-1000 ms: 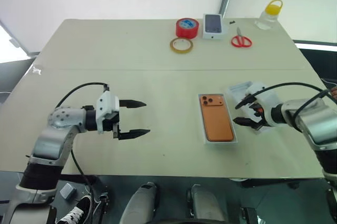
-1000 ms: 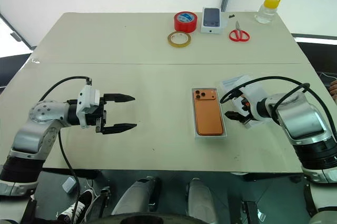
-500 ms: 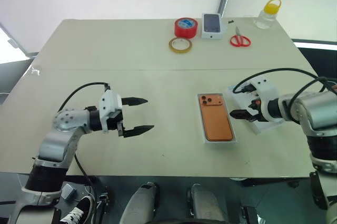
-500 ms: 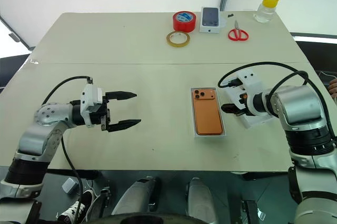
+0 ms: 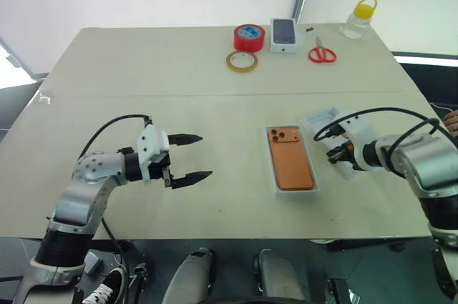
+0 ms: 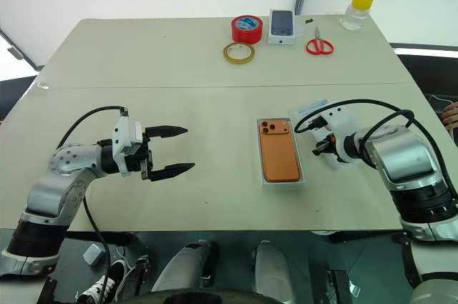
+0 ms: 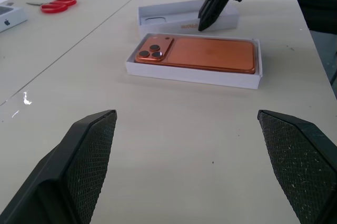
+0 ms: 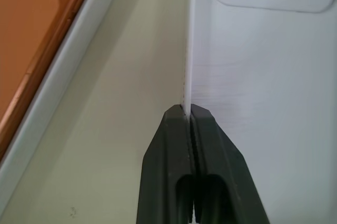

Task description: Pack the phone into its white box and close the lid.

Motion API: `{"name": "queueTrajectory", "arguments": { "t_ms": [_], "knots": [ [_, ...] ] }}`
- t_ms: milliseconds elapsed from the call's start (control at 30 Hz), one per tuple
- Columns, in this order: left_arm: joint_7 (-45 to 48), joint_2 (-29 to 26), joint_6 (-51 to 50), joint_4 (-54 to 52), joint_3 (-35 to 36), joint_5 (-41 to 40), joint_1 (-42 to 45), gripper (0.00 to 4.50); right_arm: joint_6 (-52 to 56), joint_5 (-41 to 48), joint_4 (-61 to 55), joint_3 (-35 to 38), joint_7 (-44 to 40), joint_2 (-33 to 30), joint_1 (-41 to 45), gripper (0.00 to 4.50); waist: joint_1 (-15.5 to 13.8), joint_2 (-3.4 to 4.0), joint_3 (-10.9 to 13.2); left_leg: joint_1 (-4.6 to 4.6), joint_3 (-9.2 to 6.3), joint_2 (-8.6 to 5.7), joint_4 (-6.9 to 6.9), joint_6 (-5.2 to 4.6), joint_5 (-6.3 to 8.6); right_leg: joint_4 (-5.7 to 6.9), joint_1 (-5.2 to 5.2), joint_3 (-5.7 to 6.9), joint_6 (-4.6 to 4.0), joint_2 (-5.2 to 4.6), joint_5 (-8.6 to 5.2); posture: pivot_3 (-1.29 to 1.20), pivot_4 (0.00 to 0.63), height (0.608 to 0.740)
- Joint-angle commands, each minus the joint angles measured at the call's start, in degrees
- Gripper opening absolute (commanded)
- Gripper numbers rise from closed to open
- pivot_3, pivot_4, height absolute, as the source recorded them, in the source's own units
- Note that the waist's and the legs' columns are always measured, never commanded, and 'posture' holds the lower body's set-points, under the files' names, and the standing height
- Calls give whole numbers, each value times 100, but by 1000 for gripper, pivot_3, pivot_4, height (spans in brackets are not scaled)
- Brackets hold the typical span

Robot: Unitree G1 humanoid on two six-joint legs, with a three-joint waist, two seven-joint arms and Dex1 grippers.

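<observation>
- The right gripper [image 8: 190, 116] is clenched on the thin side wall of the white cardboard lid [image 6: 323, 132], which lies open side up on the pale tabletop [image 6: 179, 89] just beside the box. The hold is an edge pinch only — the likely fault is the wall slipping out, or the card bending, once the lid is lifted and has to be turned over.
- The lid lies skewed to the box, so it may come down crooked and catch on a box wall instead of sliding over it; a snag could drag the whole box along the table.
- The left gripper [image 5: 184, 159] hangs released, fingers wide apart, well away from the box; nothing steadies the box if the lid pushes on it.
- The flat orange phone [image 6: 278, 158] with rounded corners lies back up inside the shallow white rectangular box [image 7: 192, 72], its three-lens cluster at the far corner. It appears to sit level and below the rim, so packing looks done — closing remains.
</observation>
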State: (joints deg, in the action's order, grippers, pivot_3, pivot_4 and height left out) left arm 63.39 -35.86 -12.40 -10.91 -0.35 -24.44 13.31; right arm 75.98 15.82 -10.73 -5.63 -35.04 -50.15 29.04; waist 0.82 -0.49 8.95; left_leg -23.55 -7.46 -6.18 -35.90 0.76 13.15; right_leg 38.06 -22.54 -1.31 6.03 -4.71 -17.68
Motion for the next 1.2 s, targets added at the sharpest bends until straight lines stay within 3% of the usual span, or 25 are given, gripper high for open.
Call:
{"name": "queueTrajectory", "arguments": {
  "t_ms": [33, 300, 400, 667, 733, 933, 1200],
  "knots": [
    [-49, -69, -29, -103, 73, -41, 68, 4500, 55, 51, -104, 98, 80, 101, 36, 46, 1, 0, 0, 0, 0, 0, 0, 0, 0, 0, 0, 0, 0, 0, 0, 0, 150, 740],
    [-96, -37, -48, -73, 52, -20, 68, 4500, 43, 22, 244, 408, 261, 242, 384, 46, 5, 1, 1, 0, 0, 0, 1, 0, 0, 1, -1, 0, -1, 1, 0, 0, 150, 740],
    [-129, -10, -56, 23, 57, -19, 153, 4500, 150, 115, 619, 830, 420, 568, 835, 46, 4, 4, 3, 0, 0, 0, 2, 0, 0, 0, -3, -1, -1, 0, 0, 0, 150, 740],
    [-281, 62, -108, 170, 68, -35, 356, 4500, 362, 681, 1383, 2601, 949, 1886, 2004, 46, -1, 7, 6, -1, 1, -1, 8, 1, -1, 0, -7, -2, -1, 1, 1, 0, 150, 740],
    [-332, 65, -139, 202, 108, -57, 400, 4500, 948, 955, 1483, 3576, 1191, 2532, 2488, 46, 12, 10, 7, -1, 2, -1, 11, 3, -2, 5, -11, -5, -2, 1, 2, 0, 150, 740],
    [-671, 237, -101, 404, 260, -61, 715, 4500, 1652, 2099, 653, 4608, 1598, 3911, 2510, 46, 7, 12, 8, -1, -3, 2, 32, 14, -9, 9, -24, -6, -6, 6, 4, 0, 150, 740],
    [-927, 419, -135, 340, 262, -51, 777, 4500, 1652, 4935, 117, 4945, 3457, 4862, 1675, 46, 23, 13, 8, -1, -1, -1, 33, 15, -11, 12, -26, -8, -6, 3, 5, 0, 150, 740]
  ]
}}
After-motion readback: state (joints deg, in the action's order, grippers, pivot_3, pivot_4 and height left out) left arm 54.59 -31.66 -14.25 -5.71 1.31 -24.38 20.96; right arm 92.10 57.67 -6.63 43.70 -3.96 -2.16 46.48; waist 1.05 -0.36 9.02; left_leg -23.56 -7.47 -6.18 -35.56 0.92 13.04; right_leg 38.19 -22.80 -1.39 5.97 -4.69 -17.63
